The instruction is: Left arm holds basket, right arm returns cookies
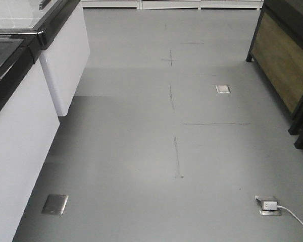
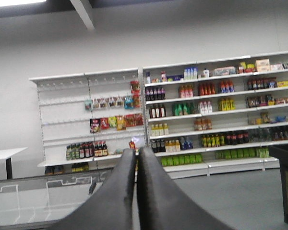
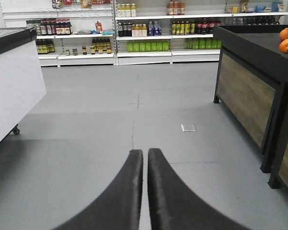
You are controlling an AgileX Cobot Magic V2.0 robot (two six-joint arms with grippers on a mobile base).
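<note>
Left fingers (image 2: pixel 116 191) pressed together; right fingers (image 3: pixel 126 191) closed, hairline gap, over floor (image 3: pixel 86 120).

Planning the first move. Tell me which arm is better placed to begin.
Right, marginally. Both grippers are shut and empty, and neither basket nor cookies shows. The right gripper aims low along the floor; the left gripper tilts up at the shelves.

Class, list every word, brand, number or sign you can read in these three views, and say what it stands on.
No text can be read in any view.
Shelf goods, left wrist view: labels too small and blurred to read.
Bottles, right wrist view: labels too small to read.
Floor, front view: only thin lines, no writing.
</note>
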